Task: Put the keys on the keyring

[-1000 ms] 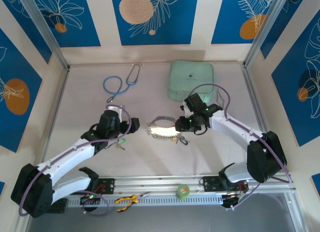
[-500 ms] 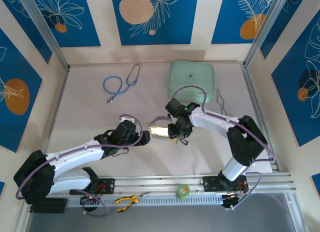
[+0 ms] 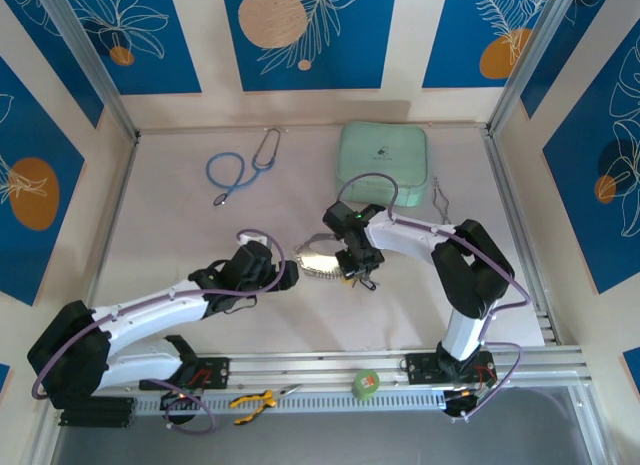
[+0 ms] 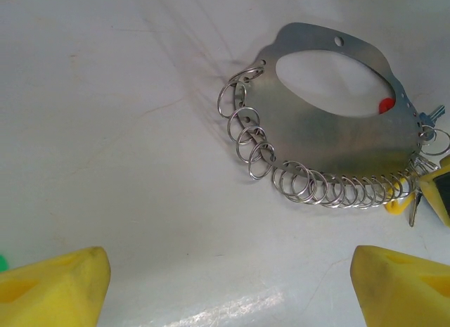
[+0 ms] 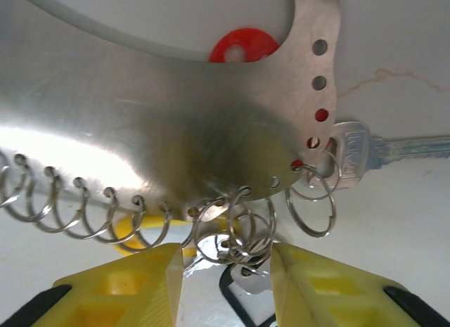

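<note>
Gleaming flat silver keyring (image 4: 330, 137), split rings (image 4: 309, 190) along edge, left end effector (image 4: 232, 285) spread, right end effector (image 5: 225, 271) spread

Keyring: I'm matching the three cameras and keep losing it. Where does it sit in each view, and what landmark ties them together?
Top external: keyring near the middle of the picture.
Left wrist: keyring in the upper right, lying flat.
Right wrist: keyring across the upper half, very close.
Shared landmark: the row of small rings along its curved edge.
</note>
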Controlling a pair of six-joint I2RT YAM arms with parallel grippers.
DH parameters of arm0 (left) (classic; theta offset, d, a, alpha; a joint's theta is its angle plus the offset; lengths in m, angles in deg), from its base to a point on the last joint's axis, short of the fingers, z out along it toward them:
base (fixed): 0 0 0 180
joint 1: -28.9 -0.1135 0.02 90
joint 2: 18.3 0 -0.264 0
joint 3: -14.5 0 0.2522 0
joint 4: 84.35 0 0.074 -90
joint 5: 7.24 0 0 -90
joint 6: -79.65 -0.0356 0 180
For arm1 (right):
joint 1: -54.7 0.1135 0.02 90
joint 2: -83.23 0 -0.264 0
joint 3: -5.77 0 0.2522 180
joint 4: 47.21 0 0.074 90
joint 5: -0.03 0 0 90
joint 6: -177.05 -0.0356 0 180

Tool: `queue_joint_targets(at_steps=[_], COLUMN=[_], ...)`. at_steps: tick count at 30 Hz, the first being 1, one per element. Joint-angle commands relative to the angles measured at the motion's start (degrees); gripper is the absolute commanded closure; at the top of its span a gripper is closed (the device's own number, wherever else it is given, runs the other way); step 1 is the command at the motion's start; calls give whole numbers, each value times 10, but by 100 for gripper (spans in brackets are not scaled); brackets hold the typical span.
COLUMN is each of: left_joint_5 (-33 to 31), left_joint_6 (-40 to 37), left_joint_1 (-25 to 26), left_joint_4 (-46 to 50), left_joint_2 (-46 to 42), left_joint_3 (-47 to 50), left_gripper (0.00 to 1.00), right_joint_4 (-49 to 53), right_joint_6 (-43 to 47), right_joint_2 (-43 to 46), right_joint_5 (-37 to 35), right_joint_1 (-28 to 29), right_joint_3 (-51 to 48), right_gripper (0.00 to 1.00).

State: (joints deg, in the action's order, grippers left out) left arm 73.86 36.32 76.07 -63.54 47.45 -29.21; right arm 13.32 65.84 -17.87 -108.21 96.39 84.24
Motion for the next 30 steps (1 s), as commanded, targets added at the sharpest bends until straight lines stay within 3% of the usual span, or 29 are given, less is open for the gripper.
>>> queue_joint_targets(at_steps=[1, 4, 9, 15, 22, 30], left_joint_5=[-16, -18, -24, -27, 0, 21], left_joint_6=[10, 8, 2, -20, -107, -141], left_joint_1=[4, 4, 4, 4, 6, 6], left_joint_4=[16, 17, 24, 24, 5, -29], left_joint_2=[-7, -10, -16, -15, 8, 33], left_joint_3=[-17, -16, -16, -16, -33, -42], left_gripper=[12, 12, 12, 12, 12, 11], right_joint_4=[22, 27, 30, 21, -7, -39], right_joint_6=[7, 7, 0, -7, -1, 16], right_joint_2=[-8, -15, -13, -7, 4, 7], right_joint_5=[-24, -41, -71, -71, -18, 24], right_joint_1=[5, 5, 4, -5, -41, -53], right_joint_3=[18, 22, 27, 27, 18, 6], right_gripper=[62, 63, 74, 79, 79, 68])
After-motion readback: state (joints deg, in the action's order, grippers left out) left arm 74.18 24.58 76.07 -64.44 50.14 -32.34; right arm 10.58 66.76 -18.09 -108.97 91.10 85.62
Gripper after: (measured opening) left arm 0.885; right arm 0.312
